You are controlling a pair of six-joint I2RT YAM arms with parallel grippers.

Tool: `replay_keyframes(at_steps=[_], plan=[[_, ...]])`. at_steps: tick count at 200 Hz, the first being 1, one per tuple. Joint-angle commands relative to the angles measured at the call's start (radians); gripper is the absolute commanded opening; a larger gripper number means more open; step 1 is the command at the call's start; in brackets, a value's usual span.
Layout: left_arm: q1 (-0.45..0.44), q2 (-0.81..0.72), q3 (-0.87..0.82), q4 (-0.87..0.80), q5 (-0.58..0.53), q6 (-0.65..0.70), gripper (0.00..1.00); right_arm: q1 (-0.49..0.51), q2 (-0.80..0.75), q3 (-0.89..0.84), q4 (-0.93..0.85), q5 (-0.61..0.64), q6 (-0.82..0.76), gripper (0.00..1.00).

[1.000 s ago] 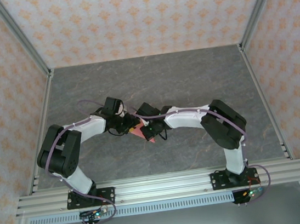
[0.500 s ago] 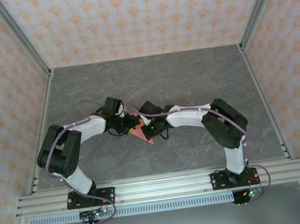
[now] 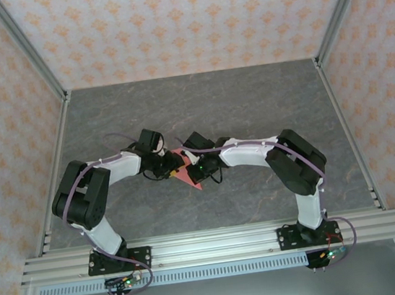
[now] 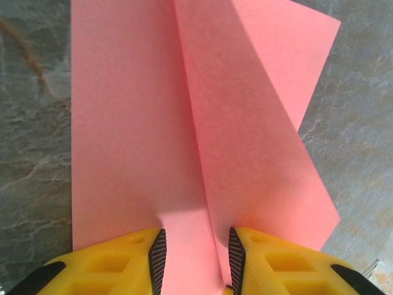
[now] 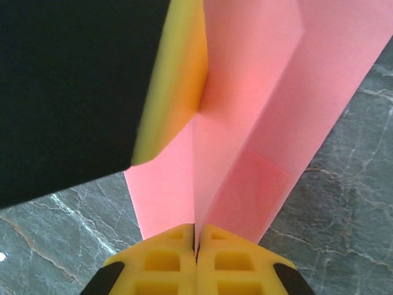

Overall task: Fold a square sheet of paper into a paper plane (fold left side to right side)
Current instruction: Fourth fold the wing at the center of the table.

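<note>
Centrally on the grey marbled tabletop point(image 3: 250, 104) sits the creased salmon-pink paper sheet point(image 3: 189, 176); right pincer point(image 5: 196, 236) clamped on its raised fold, left pincer point(image 4: 194, 239) spread apart, straddling the crease.

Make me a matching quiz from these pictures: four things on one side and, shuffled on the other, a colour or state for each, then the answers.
Column one
1. left gripper
2. right gripper
3. paper
4. table

Column two
A. grey and marbled
B. fingers pinched together on a fold
C. salmon pink, creased
D. fingers apart, with pink sheet between them

Pairs: 1-D, 2-B, 3-C, 4-A
</note>
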Motion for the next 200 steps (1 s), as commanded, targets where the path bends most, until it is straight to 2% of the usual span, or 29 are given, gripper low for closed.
replay_keyframes(at_steps=[1, 200], plan=[[-0.005, 0.019, 0.01, 0.013, -0.015, 0.008, 0.36, -0.003, -0.005, -0.011, -0.006, -0.005, 0.003, 0.03], [-0.005, 0.028, -0.005, -0.008, -0.035, 0.026, 0.36, -0.008, -0.008, -0.009, 0.004, -0.033, -0.001, 0.05]])
